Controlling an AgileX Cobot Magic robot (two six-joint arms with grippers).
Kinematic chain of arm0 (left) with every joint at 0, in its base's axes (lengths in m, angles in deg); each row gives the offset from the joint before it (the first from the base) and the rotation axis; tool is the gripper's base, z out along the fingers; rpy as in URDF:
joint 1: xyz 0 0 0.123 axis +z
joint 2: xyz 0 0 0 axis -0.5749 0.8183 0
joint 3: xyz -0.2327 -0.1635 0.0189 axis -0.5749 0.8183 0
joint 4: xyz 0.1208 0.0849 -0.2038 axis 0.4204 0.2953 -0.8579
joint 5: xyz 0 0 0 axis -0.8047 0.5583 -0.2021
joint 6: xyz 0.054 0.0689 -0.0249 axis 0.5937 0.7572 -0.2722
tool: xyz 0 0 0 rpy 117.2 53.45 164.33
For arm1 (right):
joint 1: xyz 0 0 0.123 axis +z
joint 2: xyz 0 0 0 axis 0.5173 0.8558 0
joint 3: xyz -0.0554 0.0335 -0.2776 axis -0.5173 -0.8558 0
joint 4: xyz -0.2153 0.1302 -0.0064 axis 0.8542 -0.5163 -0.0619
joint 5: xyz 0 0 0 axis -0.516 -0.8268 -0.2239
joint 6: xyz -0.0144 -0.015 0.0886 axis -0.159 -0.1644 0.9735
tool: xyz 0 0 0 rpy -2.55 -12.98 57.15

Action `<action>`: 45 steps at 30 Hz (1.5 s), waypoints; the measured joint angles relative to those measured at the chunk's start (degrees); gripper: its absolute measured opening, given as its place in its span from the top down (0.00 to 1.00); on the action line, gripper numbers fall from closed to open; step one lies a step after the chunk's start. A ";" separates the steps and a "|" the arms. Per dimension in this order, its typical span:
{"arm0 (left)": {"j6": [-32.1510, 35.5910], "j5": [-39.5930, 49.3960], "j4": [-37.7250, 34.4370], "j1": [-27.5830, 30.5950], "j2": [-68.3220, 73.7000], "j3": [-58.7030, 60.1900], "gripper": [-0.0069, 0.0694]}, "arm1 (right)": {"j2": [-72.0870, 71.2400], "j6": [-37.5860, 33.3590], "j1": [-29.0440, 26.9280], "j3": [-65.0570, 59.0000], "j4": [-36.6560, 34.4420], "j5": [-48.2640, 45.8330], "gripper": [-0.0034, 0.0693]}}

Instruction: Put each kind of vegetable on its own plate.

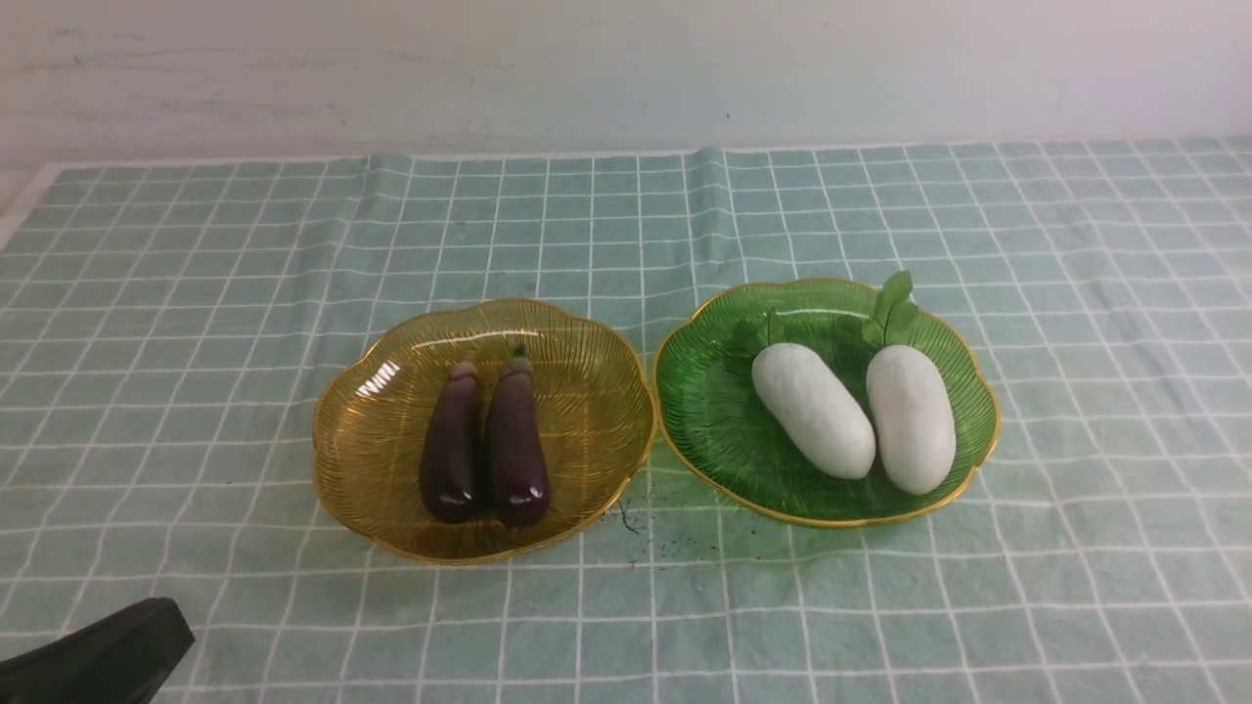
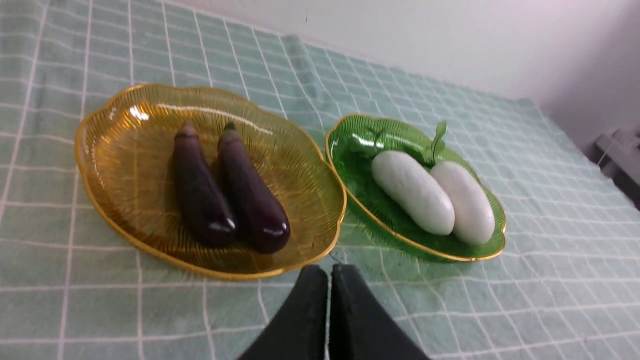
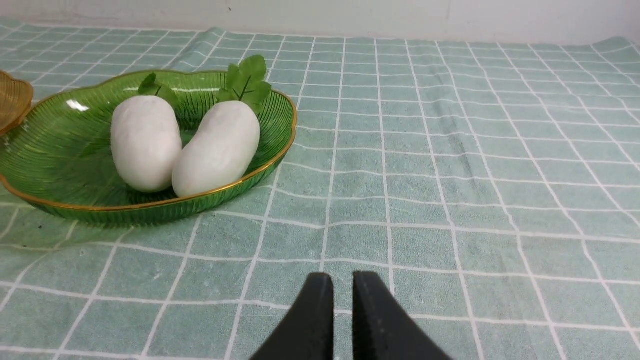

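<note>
- Two glossy dark purple eggplants [image 1: 484,445] lie on the translucent ribbed amber-yellow plate [image 1: 377,372].
- Two matte white radishes [image 1: 856,409] lie on the matching green plate [image 1: 699,391].
- Left gripper [image 2: 329,280] is pressed together and empty; right gripper [image 3: 339,287] is nearly closed, holding nothing.
- Sorting looks finished.

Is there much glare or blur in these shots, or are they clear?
Front view: even, soft light, white glints on the amber plate and the eggplants. Left wrist view: bright streaks on both plates' ribs; the left gripper looks soft. Right wrist view: the radishes are matte, without glare, and the green plate shows a small glint.
</note>
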State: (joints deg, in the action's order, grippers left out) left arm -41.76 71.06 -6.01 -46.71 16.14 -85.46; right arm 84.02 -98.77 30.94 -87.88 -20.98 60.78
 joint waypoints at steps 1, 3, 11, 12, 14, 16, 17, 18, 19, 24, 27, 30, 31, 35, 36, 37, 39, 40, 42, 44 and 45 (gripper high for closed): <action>0.00 0.00 -0.14 0.00 -0.01 0.00 0.92 | 0.00 0.00 0.00 0.00 0.00 0.00 0.88; 0.00 0.00 -0.21 0.00 -0.06 0.00 0.92 | 0.00 0.00 0.00 0.00 0.00 0.00 0.88; 0.00 0.00 -0.32 0.00 -0.06 0.00 0.92 | 0.00 0.05 0.00 0.00 -0.06 0.00 0.88; 0.00 0.00 -0.32 0.00 -0.06 0.00 0.92 | 0.00 0.05 0.00 0.00 -0.06 0.00 0.88; 0.00 0.00 -0.32 0.00 -0.06 0.00 0.92 | 0.00 0.05 0.00 0.00 -0.10 0.00 0.88; 0.00 0.00 -0.32 0.00 -0.06 0.00 0.92 | 0.00 0.05 0.00 0.00 -0.10 0.00 0.88; 0.00 0.00 -0.32 0.00 -0.06 0.00 0.92 | 0.00 0.05 0.00 0.00 -0.10 0.00 0.88; 0.21 0.00 -0.32 0.00 -0.06 0.00 0.92 | 0.00 0.05 0.00 0.00 -0.10 0.00 0.88; 0.76 -0.05 -0.16 0.00 -0.06 0.00 0.92 | -0.02 0.05 0.00 0.00 -0.10 0.00 0.88; 5.73 -0.50 3.74 0.00 -1.30 0.93 0.92 | -0.02 0.05 0.00 0.00 -0.10 0.00 0.88; 8.06 -0.94 9.23 0.59 -4.68 4.40 0.92 | -0.02 0.05 0.00 0.00 -0.10 0.00 0.88; 8.11 -0.94 13.72 3.43 -8.38 8.77 0.92 | -0.02 0.05 0.00 0.00 -0.10 0.00 0.88; 8.11 -0.94 14.85 4.53 -9.40 10.03 0.92 | -0.02 0.05 0.00 0.00 -0.10 0.00 0.88; 8.11 -1.51 19.32 9.79 -12.58 15.59 0.92 | -0.02 0.10 0.00 0.00 -0.10 0.00 0.88; 8.11 -1.52 19.45 9.99 -12.65 16.07 0.92 | -0.02 0.10 0.00 0.00 -0.10 0.00 0.88; 8.11 -2.49 20.22 11.09 -12.77 17.68 0.92 | -0.02 0.10 0.00 0.00 -0.10 0.05 0.88; 8.11 -3.45 20.65 11.75 -12.77 18.80 0.92 | -0.02 0.10 0.00 0.00 -0.12 0.05 0.88; 8.11 -3.84 20.82 11.86 -12.77 18.83 0.92 | -0.02 0.10 0.00 0.00 -0.12 0.05 0.88; 8.11 -3.79 21.11 11.89 -12.77 18.83 0.92 | -0.02 0.10 0.00 0.00 -0.12 0.05 0.88; 8.00 -3.79 21.63 11.94 -12.77 18.83 0.92 | -0.02 0.10 0.00 0.00 -0.12 0.05 0.88; 7.98 -3.79 21.68 11.94 -12.77 18.83 0.92 | -0.02 0.10 0.00 0.00 -0.12 0.05 0.88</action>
State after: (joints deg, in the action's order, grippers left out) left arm -33.78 67.27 15.67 -34.77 3.37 -66.63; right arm 84.00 -98.67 30.94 -87.88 -21.10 60.83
